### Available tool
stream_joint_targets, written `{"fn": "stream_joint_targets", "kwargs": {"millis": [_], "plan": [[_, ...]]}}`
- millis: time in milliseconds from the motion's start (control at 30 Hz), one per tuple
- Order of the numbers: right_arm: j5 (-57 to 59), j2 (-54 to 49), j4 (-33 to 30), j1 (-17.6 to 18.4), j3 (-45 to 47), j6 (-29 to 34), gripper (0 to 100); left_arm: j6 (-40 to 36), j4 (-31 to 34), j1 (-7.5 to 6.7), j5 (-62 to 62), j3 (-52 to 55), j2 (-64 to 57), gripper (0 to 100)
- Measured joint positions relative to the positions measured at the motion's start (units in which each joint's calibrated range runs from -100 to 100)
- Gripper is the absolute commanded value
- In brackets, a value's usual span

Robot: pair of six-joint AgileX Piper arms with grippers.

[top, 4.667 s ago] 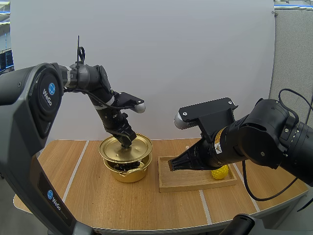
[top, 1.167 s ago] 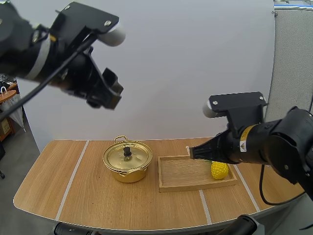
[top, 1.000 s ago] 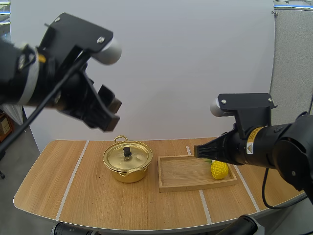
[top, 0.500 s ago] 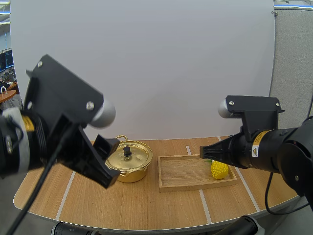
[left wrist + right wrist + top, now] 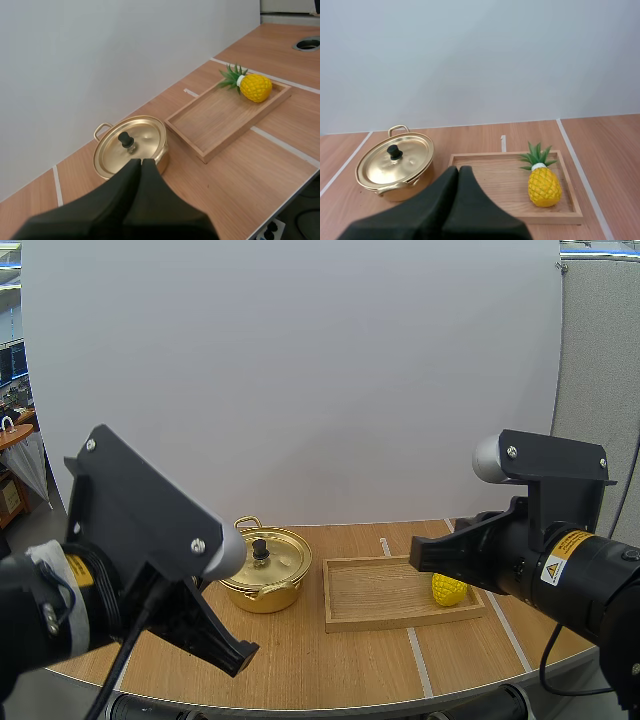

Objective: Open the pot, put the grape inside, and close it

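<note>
Lately lifted the left pincer off the lid and drew it far back and up. Holds it now pressed together on nothing, with the pot ahead of and below its tips, well apart. Likewise drew the right pincer, also pressed together and empty, back from over the wooden tray. Leaves that tray ahead and below, with a toy pineapple lying toward the pincer's right and the pot toward its left.

Set the lid flat on the pot within the last few seconds, knob upright in the middle, where before held it tilted above the rim. Cannot see the grape: hidden, most likely under the lid, judging by something dark in the pot while open.

Means, probably, all three steps done: opened, filled, closed. Nothing left to grasp, only to park both arms clear of the table.
</note>
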Motion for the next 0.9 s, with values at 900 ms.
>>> {"fn": "stream_joint_targets", "kwargs": {"millis": [900], "plan": [[-65.44,0.01,18.81,-4.55,24.67,-18.25,0,-9.14,-3.1,2.68,-71.48,26.0,-7.5,0]]}}
